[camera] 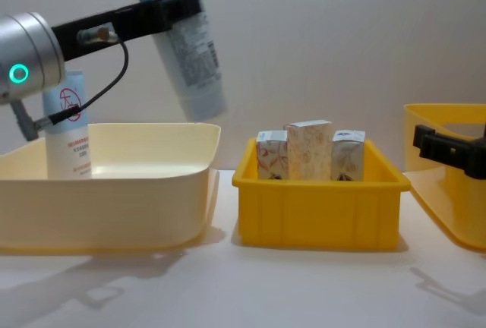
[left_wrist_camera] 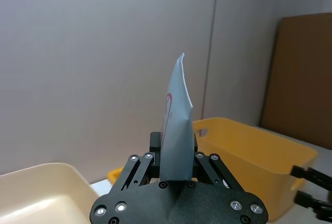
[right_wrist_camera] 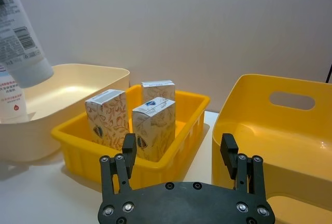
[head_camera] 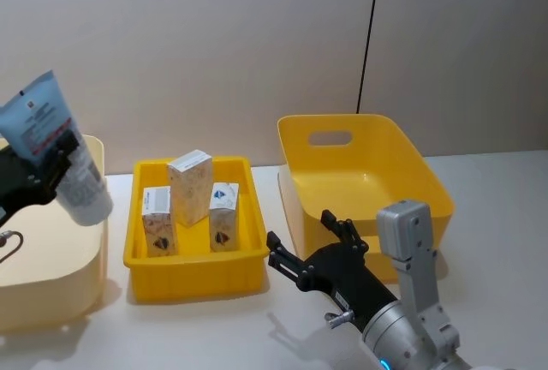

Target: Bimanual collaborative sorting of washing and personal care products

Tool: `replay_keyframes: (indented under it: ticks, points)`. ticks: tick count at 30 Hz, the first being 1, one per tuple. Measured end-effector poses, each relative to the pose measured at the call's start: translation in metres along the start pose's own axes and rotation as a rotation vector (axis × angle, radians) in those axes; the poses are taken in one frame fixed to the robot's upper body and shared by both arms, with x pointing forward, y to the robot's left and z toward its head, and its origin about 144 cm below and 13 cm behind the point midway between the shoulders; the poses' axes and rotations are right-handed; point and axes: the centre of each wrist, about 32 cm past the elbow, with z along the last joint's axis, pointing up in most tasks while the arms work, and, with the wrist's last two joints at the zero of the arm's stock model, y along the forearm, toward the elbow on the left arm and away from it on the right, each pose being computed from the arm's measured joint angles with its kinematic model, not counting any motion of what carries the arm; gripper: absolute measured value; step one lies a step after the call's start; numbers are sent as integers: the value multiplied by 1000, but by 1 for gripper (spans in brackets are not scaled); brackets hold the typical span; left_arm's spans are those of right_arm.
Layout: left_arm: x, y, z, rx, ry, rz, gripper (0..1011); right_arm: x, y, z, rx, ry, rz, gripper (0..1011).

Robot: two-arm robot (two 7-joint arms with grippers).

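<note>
My left gripper (head_camera: 44, 169) is shut on a pale blue squeeze tube (head_camera: 53, 143), holding it tilted in the air over the right rim of the cream bin (head_camera: 43, 289). In the chest view this tube (camera: 186, 39) hangs cap down above the cream bin (camera: 114, 184), where a second tube (camera: 67, 127) stands upright. Three whitish patterned cartons (head_camera: 190, 186) stand in the small yellow tray (head_camera: 193, 260). My right gripper (head_camera: 300, 229) is open and holds nothing, low in front of the gap between the tray and the large yellow bin (head_camera: 411, 173).
The three containers stand in a row: cream bin left, small yellow tray (camera: 319, 210) middle, large yellow bin (camera: 448, 206) right. Bare white table (head_camera: 214, 327) lies in front of them. A plain wall stands behind.
</note>
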Motion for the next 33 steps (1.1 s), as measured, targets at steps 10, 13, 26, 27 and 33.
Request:
replay_keyframes:
  ticks: [10, 13, 26, 27, 33]
  points:
    - [-4, -5, 0, -8, 45, -168, 272, 0, 0, 0, 0, 0, 0, 1009]
    - [-5, -7, -1, -5, 54, -202, 273, 0, 0, 0, 0, 0, 0, 1009]
    - [-15, -21, -11, 22, 95, -406, 273, 0, 0, 0, 0, 0, 0, 1009]
    - [-17, -23, -13, 25, 98, -430, 273, 0, 0, 0, 0, 0, 1, 1008]
    - [-22, -28, -18, 39, 106, -493, 272, 2, -1, 1, -1, -2, 24, 1009]
